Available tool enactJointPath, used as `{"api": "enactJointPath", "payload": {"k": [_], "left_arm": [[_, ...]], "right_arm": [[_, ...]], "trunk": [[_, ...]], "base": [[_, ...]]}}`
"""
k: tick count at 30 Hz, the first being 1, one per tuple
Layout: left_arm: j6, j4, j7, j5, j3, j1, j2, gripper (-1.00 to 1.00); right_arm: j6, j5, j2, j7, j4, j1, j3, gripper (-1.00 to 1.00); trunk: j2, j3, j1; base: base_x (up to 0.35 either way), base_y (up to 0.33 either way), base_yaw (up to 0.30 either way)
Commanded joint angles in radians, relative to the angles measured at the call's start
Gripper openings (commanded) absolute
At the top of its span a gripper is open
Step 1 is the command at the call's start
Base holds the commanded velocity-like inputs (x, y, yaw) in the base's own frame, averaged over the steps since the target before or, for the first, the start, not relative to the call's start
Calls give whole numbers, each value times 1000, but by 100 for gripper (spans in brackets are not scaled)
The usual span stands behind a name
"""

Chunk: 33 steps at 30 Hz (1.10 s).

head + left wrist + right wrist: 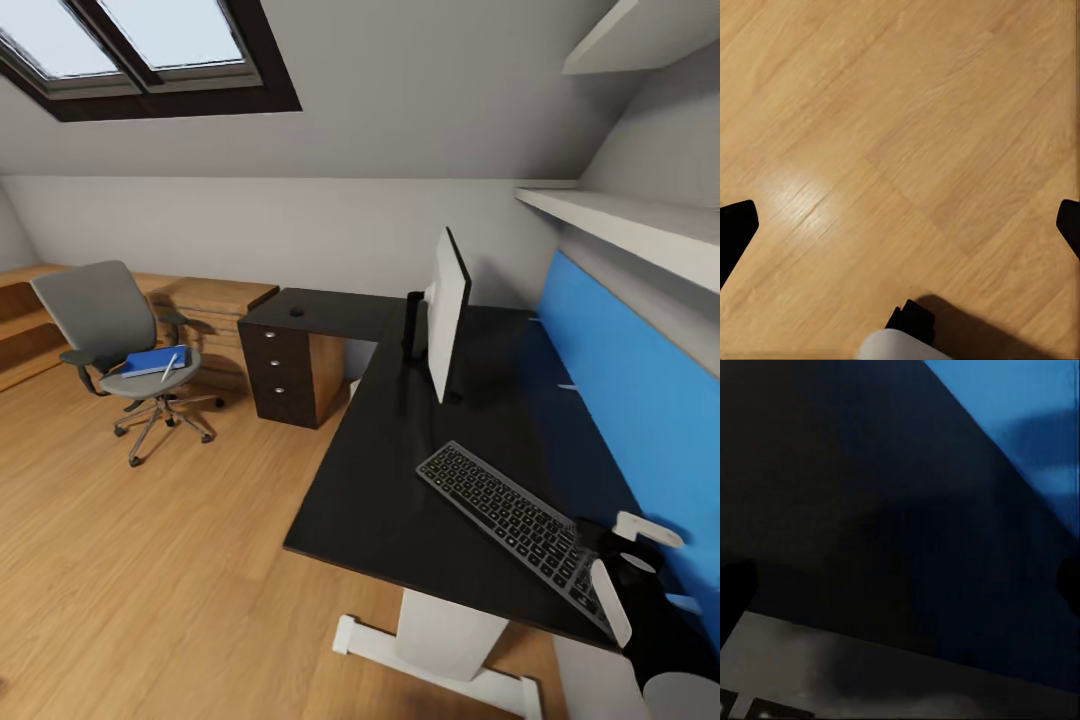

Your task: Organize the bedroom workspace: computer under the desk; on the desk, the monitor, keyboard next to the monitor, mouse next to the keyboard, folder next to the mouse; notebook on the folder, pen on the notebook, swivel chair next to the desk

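The keyboard (505, 515) lies slanted on the glossy black desk (375, 480), in front of the upright monitor (446, 312). My right gripper (610, 545) hovers open over the keyboard's near end. In the right wrist view that gripper (900, 585) holds nothing, and the keyboard's silver frame (870, 675) lies beneath it. Across the room the swivel chair (95, 310) carries the blue folder (150, 361) with the white pen (168, 367) on it. A small dark round thing (297, 311), possibly the mouse, sits on the desk's far wing. My left gripper (900, 225) hangs open over the floor. The computer and the notebook are out of view.
A blue back panel (620, 380) runs along the desk under white wall shelves (640, 225). A black drawer unit (285, 375) stands under the far wing, beside a light wooden chest (210, 298). Wooden floor (150, 560) stretches between me and the chair.
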Motion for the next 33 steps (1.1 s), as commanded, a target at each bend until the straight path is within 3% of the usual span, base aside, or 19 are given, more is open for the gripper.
{"api": "enactJointPath", "payload": {"k": [1,12,33], "left_arm": [[-5,-1,6,10,-9,-1,1,100],[-5,-1,6,10,-10,-1,1,100],[-5,-1,6,11,-10,-1,1,100]], "right_arm": [[-4,-9,-3,-5,9,-4,1,100],[-16,-10,-3,-6,29,-12,-18,100],[-24,-8,1,0,25,-12,-15,100]], "trunk": [[-1,-1,0],[-1,-1,0],[-1,-1,0]], "base": [[0,-93,0],[0,-28,0],[38,-1,0]]}}
